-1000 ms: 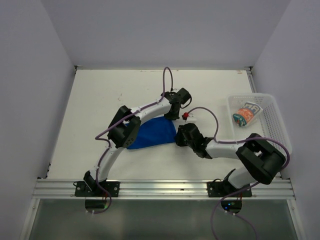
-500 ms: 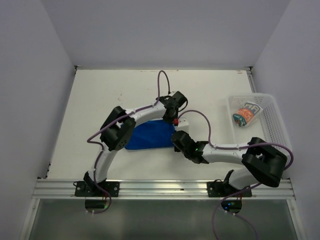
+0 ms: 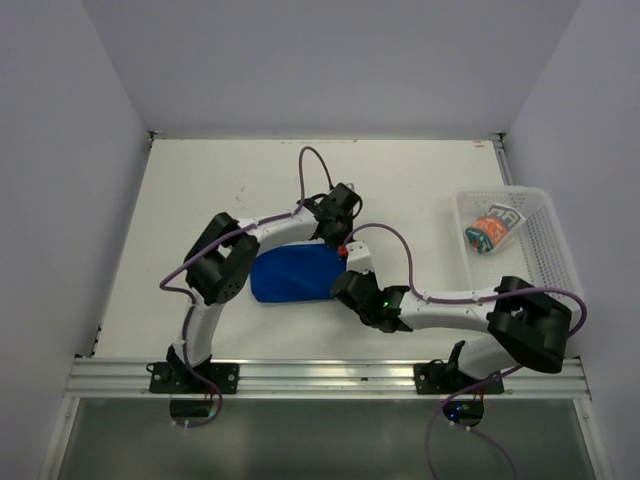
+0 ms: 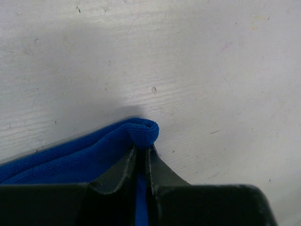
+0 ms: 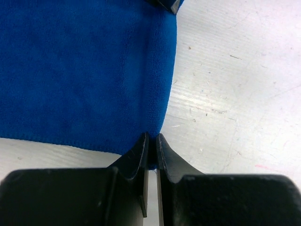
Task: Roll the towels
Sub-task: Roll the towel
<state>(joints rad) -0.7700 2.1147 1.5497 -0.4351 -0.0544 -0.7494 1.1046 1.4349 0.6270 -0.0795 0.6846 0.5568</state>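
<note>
1. Towels, two: blue towel [image 3: 290, 278] on the table, well left of the one basket [image 3: 550, 240]; patterned towel [image 3: 490, 232] inside it.
2. Left gripper [image 4: 142, 151] pinches the blue towel's corner; right gripper [image 5: 151, 141] clamps its edge.

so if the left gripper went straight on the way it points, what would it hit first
The blue towel: the left gripper is pinching its folded corner. Past that only bare table shows, though depth is unclear.

You are getting soft, even light over the white desk [image 3: 180, 200]; in the left wrist view a diffuse grey shadow is lying beyond the blue towel [image 4: 70, 155].
</note>
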